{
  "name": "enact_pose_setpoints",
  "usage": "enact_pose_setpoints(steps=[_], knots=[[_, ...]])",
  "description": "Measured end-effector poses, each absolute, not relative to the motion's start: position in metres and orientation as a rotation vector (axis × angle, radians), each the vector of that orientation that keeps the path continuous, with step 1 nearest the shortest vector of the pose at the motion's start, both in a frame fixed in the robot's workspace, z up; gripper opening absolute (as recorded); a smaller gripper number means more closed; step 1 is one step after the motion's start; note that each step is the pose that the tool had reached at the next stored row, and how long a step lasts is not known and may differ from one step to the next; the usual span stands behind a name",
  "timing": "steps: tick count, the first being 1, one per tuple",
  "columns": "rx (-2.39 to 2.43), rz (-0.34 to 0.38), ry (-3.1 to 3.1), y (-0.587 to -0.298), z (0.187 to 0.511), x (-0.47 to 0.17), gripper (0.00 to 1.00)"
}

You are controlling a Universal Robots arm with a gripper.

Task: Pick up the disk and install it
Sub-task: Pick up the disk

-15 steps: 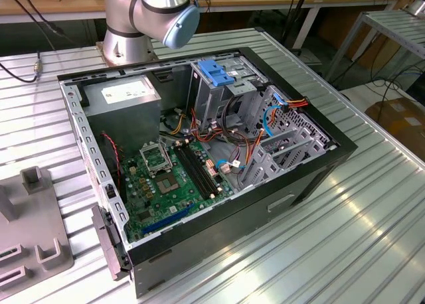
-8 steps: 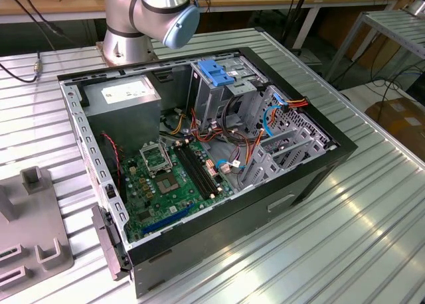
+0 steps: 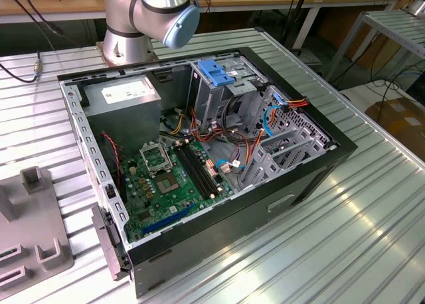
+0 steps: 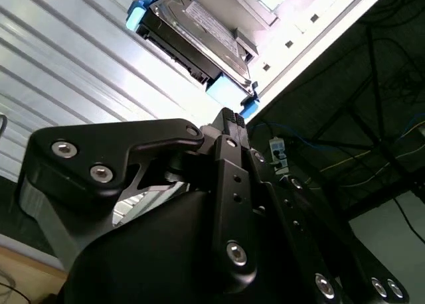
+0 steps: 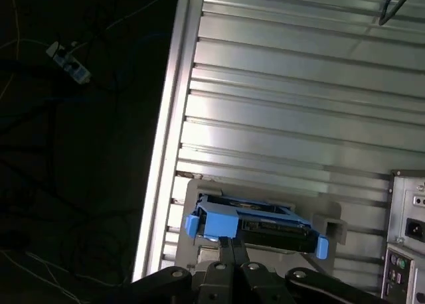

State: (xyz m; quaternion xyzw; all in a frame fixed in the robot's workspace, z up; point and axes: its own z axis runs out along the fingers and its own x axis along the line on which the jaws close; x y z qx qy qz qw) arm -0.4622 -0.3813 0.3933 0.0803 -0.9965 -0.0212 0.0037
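Observation:
The disk (image 5: 255, 221) is a black hard drive in a blue carrier frame. It rests in a grey holder (image 5: 329, 228) on the slatted metal table, close to the table's edge. In the second wrist view the disk (image 4: 192, 28) shows its labelled face. In both wrist views my gripper (image 5: 229, 245) points at the disk's near end, with the black fingertips (image 4: 229, 118) pressed together just short of the blue frame. Nothing sits between the fingers. The open computer case (image 3: 199, 164) lies on the table in the exterior view, with its metal drive cage (image 3: 219, 95) at the back.
The arm's base (image 3: 126, 38) stands behind the case. A blue clip (image 3: 216, 72) tops the drive cage, beside a grey power supply (image 3: 123, 95). Part of the disk's grey holder (image 3: 33, 231) sits at the exterior view's left. The case's rear panel (image 5: 406, 251) is near the disk's holder. The floor beyond the table edge (image 5: 163, 151) is dark.

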Motion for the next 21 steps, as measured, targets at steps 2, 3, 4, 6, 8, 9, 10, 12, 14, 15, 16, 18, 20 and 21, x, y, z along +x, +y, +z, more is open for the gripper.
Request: enact_pose_setpoints(steps=[2,3,4,6,8,9,10,12,14,15,16,18,20,21], knots=[[0.286,-0.066,-3.120,-0.3813,0.3933,-0.4622,0.10],[0.307,-0.066,-3.118,-0.3813,0.3933,-0.4622,0.10],[0.323,-0.066,-3.116,-0.3813,0.3933,-0.4622,0.10],[0.354,-0.066,-3.112,-0.3813,0.3933,-0.4622,0.10],[0.390,-0.066,-3.107,-0.3813,0.3933,-0.4622,0.10],[0.405,-0.066,-3.105,-0.3813,0.3932,-0.4622,0.10],[0.419,-0.066,-3.103,-0.3813,0.3932,-0.4622,0.10],[0.449,-0.065,-3.098,-0.3813,0.3933,-0.4622,0.10],[0.485,-0.065,-3.093,-0.3813,0.3932,-0.4622,0.10],[0.502,-0.065,-3.090,-0.3813,0.3932,-0.4622,0.10],[0.517,-0.065,-3.087,-0.3813,0.3933,-0.4622,0.10],[0.560,-0.065,-3.079,-0.3813,0.3932,-0.4622,0.10],[0.590,-0.065,-3.073,-0.3813,0.3933,-0.4622,0.10],[0.616,-0.065,-3.068,-0.3813,0.3932,-0.4622,0.10]])
